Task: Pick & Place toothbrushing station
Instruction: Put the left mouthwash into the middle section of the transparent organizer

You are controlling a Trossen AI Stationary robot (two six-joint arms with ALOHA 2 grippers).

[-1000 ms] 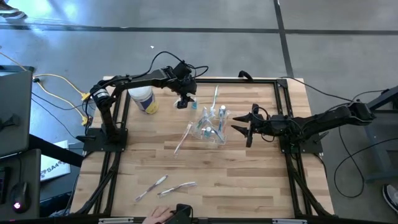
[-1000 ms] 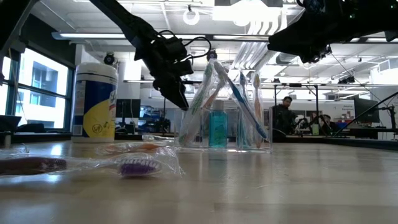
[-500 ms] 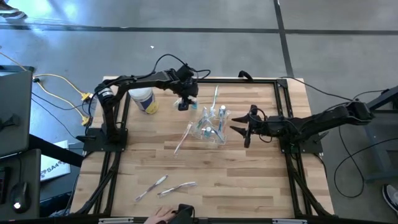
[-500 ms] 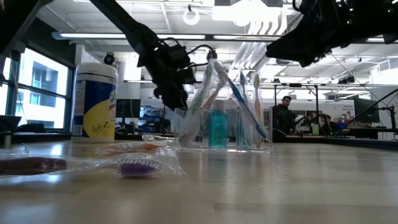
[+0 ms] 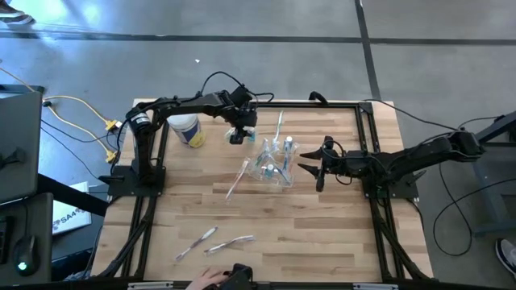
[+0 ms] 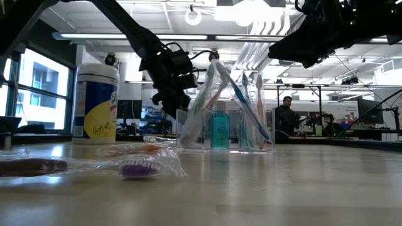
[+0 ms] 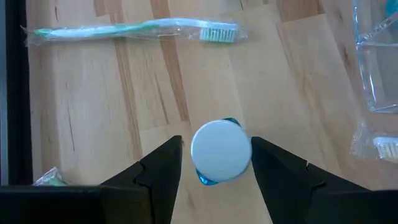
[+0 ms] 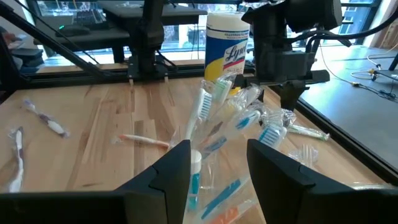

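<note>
The clear plastic holder [image 5: 276, 161] stands on the wooden table's far middle, with wrapped toothbrushes and a small teal bottle in it; it also shows in the low view [image 6: 226, 132]. My left gripper [image 5: 235, 137] is open at the holder's far-left side, pointing down. Its fingers stand on either side of a small blue bottle with a round white cap [image 7: 221, 151] that stands upright on the table. My right gripper [image 5: 310, 171] is open and empty just right of the holder, level and facing it [image 8: 217, 143]. My left gripper [image 7: 216, 142] comes from above with one finger on each side of the bottle's white cap [image 7: 221, 151]. A gap shows at one finger [image 7: 168, 155]. Whether the other finger [image 7: 267, 155] touches the cap, I cannot tell. The bottle stands on the table.
A white tub with a yellow label [image 5: 185, 129] stands at the far left. Wrapped toothbrushes lie loose left of the holder [image 5: 238, 179], near the front [image 5: 211, 239] and beyond the bottle [image 7: 137, 31]. A person's hand [image 5: 205, 278] shows at the near edge.
My left gripper has come down a little toward the table beside the holder. The holder has stayed where it was.
</note>
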